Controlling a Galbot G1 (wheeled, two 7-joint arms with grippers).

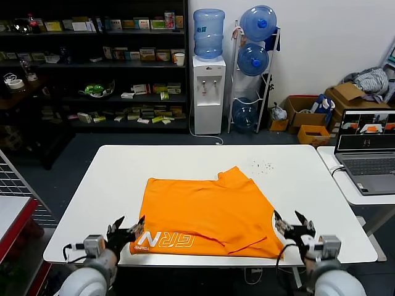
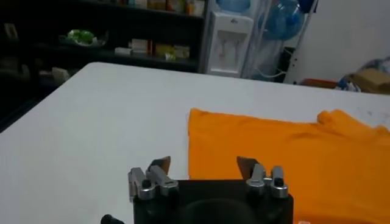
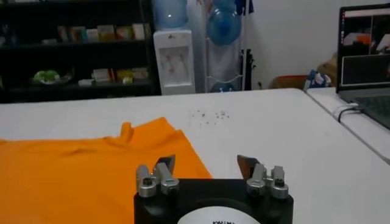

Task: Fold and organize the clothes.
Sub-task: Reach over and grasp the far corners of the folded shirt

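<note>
Orange T-shirt (image 1: pixel 207 213) lying part-folded on the white table (image 1: pixel 99 185), both my claws open at its near corners.

The shirt sits in the middle of the table toward my edge, spread mostly flat, white lettering facing up along its near hem and a loose flap doubled over near its right corner, so I judge the folding is only partly done. My left claw (image 1: pixel 126 231) is just off the near left corner by the lettering, fingers spread wide and holding nothing; my right claw (image 1: pixel 295 223) is just beside the near right corner, equally spread and empty. I am moving them, still low at the table's edge, one at each corner, probably to grip the shirt's far edge for the next fold. A laptop (image 1: pixel 368 151) rests on the side table to my right, well apart from the shirt.
</note>
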